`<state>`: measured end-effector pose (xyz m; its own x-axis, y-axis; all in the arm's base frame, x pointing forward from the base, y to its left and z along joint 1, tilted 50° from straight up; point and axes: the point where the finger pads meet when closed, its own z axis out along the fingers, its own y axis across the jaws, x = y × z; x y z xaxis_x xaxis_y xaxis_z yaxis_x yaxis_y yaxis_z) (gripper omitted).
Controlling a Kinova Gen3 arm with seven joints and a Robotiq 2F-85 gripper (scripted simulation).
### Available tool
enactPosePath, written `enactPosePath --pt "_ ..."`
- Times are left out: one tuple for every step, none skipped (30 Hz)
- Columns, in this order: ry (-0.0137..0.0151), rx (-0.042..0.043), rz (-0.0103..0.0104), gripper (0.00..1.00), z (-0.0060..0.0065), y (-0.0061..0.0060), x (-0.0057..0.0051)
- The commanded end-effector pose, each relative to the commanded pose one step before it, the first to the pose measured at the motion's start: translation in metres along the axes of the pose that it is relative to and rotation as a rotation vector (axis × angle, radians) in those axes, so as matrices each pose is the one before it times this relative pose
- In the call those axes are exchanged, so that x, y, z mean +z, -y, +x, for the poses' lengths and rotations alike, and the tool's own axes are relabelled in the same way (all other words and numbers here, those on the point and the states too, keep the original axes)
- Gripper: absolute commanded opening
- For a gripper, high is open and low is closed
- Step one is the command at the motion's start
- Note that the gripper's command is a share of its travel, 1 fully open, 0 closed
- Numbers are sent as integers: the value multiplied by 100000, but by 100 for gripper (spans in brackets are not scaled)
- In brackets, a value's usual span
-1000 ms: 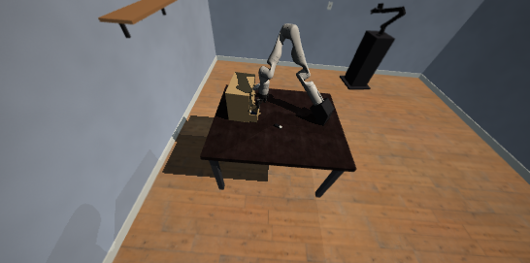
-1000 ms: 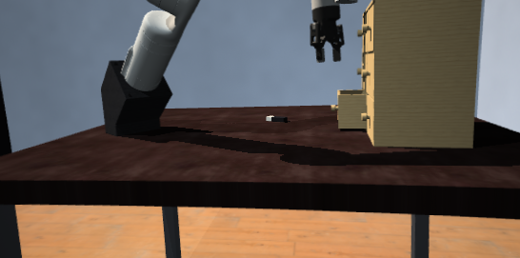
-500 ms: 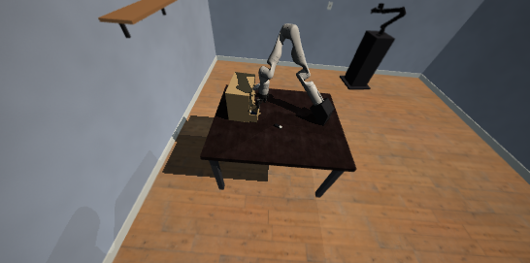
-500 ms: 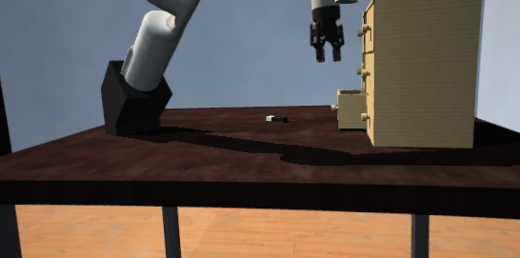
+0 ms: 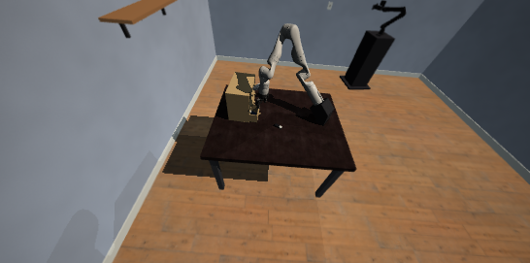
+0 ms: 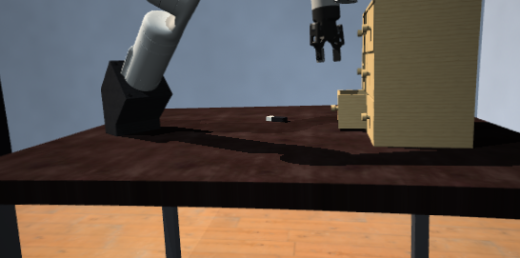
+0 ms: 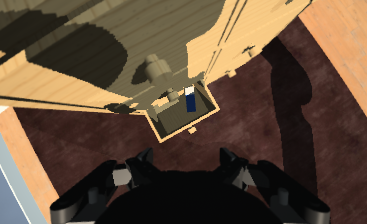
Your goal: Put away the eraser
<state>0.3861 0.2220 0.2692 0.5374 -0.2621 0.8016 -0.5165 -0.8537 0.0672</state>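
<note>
The wooden chest (image 5: 239,108) (image 6: 424,69) (image 7: 211,62) stands upright on the table. One bottom-row drawer (image 6: 351,113) (image 7: 189,125) is pulled partly out, on the side far from the exterior camera; the other fronts look closed. An eraser (image 7: 190,102), dark blue with a white end, lies inside the open drawer. Another eraser (image 5: 279,126) (image 6: 277,119), dark with a white end, lies on the table in front of the chest; it is not seen in the wrist view. My gripper (image 6: 329,58) (image 7: 186,155) is open and empty, pointing down, high above the table and just in front of the chest.
Round knobs (image 6: 364,72) (image 7: 158,69) stick out of the chest's front near my gripper. The robot's black base (image 5: 324,111) (image 6: 135,105) stands on the dark table (image 5: 301,146) (image 6: 214,167) opposite the chest. A wall shelf (image 5: 146,8) and a black pedestal (image 5: 369,61) are away from the table.
</note>
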Motion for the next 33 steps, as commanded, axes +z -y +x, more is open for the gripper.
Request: enactPosePath --pt "-52 -20 160 100 -19 53 -64" --pt "1 187 -7 100 -6 -3 -7" --pt "2 210 -7 100 -6 -4 -8" --pt "2 234 -8 100 -7 -4 -9" --pt "2 258 -9 100 -8 -5 -10" --pt "2 284 -10 100 -9 -5 -11" --pt "2 310 -11 100 -9 -6 -12" --pt "2 337 -11 100 -10 -6 -13" --pt "2 365 -12 100 -11 -7 -15" --pt "3 394 -13 100 -12 -7 -16" --pt "3 423 -14 100 -13 -8 -17" --pt "3 453 -15 100 -14 -9 -18" --pt "3 484 -16 100 -14 -9 -20" --pt "4 517 -18 100 -15 -10 -21" --pt "4 550 -20 100 -16 -11 -22" --pt "4 582 -20 100 -17 -12 -23" --pt "0 0 0 100 0 0 0" --pt "0 0 0 100 0 0 0" --pt "4 615 -21 100 -18 -12 -25" --pt "4 648 -22 100 -19 -13 -26" --pt "5 682 -23 100 -20 -14 -27" --pt "5 716 -23 100 -21 -15 -29" --pt "5 750 -24 100 -22 -15 -30" --pt "6 789 -28 100 -23 -17 -31" --pt "6 824 -29 100 -24 -18 -33" --pt "6 860 -30 100 -24 -19 -34" --pt "6 895 -30 100 -25 -19 -36" --pt "6 930 -31 100 -26 -20 -37" --pt "6 967 -32 100 -27 -21 -39" --pt "7 1008 -36 100 -28 -23 -40" --pt "7 1044 -36 100 -29 -24 -41" --pt "7 1080 -36 100 -29 -25 -43" --pt "7 1116 -36 100 -30 -26 -45"
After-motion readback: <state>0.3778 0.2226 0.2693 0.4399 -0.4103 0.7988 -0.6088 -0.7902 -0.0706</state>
